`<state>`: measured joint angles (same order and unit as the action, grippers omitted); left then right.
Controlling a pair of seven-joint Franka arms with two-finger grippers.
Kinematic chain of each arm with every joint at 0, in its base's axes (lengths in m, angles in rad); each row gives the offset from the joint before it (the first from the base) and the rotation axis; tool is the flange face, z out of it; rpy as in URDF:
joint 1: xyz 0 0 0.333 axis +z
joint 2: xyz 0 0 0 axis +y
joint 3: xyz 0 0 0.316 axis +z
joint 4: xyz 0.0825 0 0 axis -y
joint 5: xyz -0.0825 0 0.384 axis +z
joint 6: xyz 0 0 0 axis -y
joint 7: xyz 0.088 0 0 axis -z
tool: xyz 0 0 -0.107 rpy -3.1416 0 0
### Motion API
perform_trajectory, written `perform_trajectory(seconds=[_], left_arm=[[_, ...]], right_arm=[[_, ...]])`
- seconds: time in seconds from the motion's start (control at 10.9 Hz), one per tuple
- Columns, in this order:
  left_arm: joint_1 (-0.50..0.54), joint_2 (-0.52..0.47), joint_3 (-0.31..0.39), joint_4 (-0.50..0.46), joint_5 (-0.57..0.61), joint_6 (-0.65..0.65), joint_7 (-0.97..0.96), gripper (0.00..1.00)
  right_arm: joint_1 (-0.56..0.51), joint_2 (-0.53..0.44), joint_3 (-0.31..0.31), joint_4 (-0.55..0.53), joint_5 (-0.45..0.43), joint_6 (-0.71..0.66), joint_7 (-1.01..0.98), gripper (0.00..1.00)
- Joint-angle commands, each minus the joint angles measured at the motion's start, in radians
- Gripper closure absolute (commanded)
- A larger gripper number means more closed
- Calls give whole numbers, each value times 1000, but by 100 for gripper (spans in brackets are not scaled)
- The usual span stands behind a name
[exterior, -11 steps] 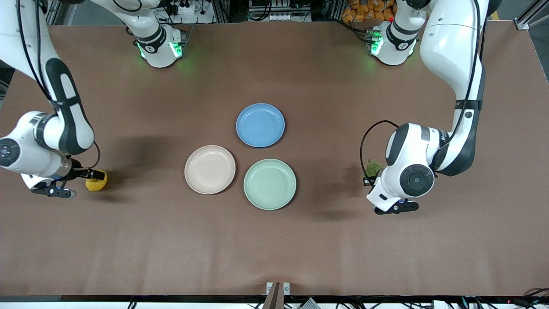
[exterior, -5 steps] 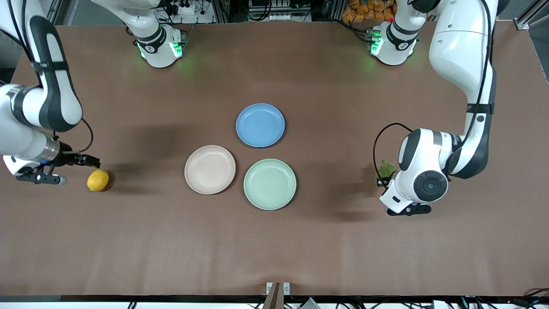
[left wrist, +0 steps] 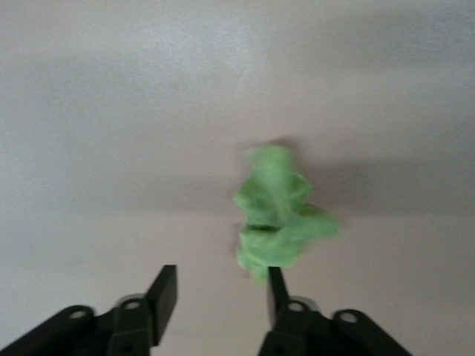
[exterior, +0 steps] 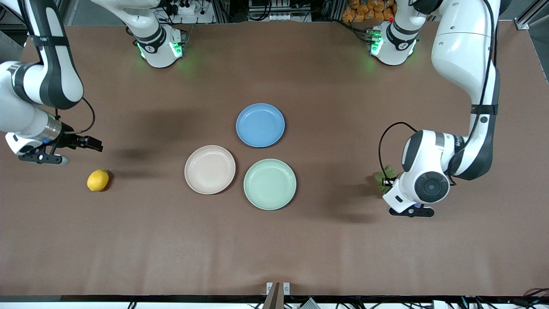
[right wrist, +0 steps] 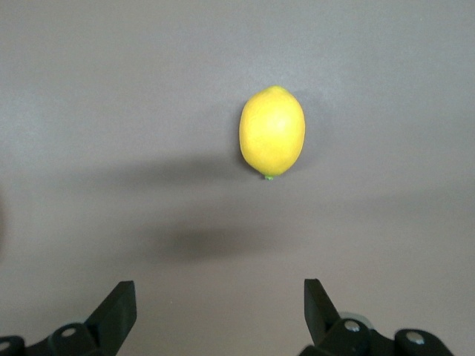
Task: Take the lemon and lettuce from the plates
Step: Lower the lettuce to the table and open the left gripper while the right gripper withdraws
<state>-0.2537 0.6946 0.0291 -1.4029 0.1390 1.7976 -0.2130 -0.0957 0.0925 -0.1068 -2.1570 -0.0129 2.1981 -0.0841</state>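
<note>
Brown matte table (exterior: 274, 240) under both arms, pale mint green round plate (exterior: 269, 184) as landmark. Just beside it, pale beige-pink round plate (exterior: 209, 169), bare. Well apart toward the right arm's end, small oval bright yellow lemon (exterior: 98, 180) on bare tabletop; right gripper (exterior: 88, 143) above, spread wide, empty. Toward the left arm's end, wrinkly green lettuce piece (exterior: 384, 175) on the tabletop; left gripper (left wrist: 221, 291) over it, parted.

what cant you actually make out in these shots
- Lettuce: front view, partly hidden by the left gripper's fingers; left wrist view blurs it, so contact with the left pincer is unclear.
- Right pincer: right wrist view cuts off its body; only open fingertips show.
- Lemon: the side resting on the table is unseen.
</note>
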Motion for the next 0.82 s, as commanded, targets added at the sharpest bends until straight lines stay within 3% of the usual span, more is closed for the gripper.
perform_trajectory(seconds=[0.0, 0.46, 0.73], left_arm=[[16, -12, -6, 2, 25, -12, 32, 0], [27, -30, -8, 10, 18, -12, 30, 0], [44, -46, -9, 13, 1, -12, 38, 0]], right_arm=[[-15, -118, 6, -89, -10, 17, -9, 0], [-21, -175, -4, -83, -12, 2, -6, 0], [-24, -181, -2, 9, -10, -151, 4, 0]])
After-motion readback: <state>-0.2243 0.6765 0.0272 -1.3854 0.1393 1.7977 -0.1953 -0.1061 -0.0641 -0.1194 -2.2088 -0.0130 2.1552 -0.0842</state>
